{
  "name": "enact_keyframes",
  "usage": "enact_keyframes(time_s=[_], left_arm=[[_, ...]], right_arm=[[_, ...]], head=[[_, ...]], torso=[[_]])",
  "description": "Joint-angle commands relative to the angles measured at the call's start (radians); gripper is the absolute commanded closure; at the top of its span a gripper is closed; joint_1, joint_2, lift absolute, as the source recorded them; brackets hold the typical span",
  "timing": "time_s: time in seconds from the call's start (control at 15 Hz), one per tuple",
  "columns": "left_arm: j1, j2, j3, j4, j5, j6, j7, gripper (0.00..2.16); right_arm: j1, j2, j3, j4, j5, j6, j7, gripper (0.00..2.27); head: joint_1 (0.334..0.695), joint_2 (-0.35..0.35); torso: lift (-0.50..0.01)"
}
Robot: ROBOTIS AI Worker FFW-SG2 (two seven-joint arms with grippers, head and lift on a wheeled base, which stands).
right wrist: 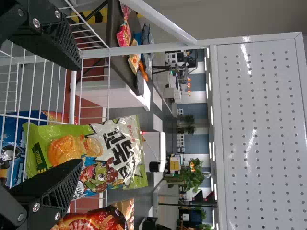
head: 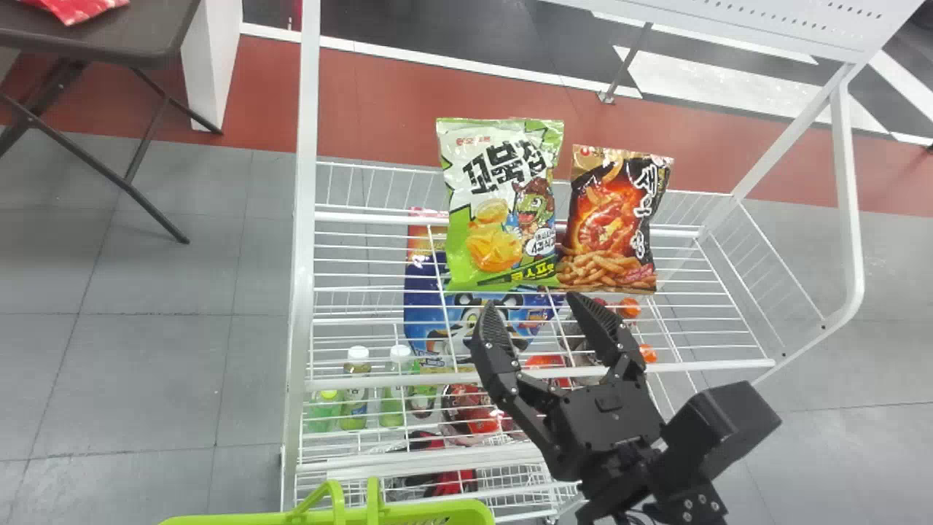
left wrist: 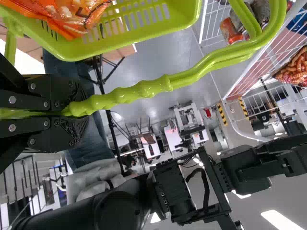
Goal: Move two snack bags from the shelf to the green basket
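R tool, approx 4 o'clock in head view, has fingers spread apart, near green snack bag at 12–1 o'clock; in R wrist view a finger hides part of it. Dark snack bag, approx 2 o'clock, is beside it on wire shelf, cut off in R wrist view. Green basket, 7 o'clock, is mostly cut off; L tool is clamped on its handle. Orange bag inside, part cut off. Blue bag, lower down, part hidden behind wires.

The white upper shelf carries a green snack bag beside an orange snack bag, both upright.
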Motion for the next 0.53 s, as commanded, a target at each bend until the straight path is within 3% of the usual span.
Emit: enact_keyframes(time_s=[0.0, 0.47], left_arm=[[0.001, 0.0, -0.001, -0.004, 0.0, 0.001, 0.004, 2.13], [-0.002, 0.0, -0.003, -0.002, 0.0, 0.004, 0.004, 2.13]], right_arm=[[0.0, 0.001, 0.001, 0.0, -0.001, -0.005, -0.003, 0.15], [0.0, 0.001, -0.007, 0.008, 0.001, -0.036, -0.007, 0.15]], head=[[0.695, -0.35], [0.695, -0.35]], torso=[[-0.015], [-0.015]])
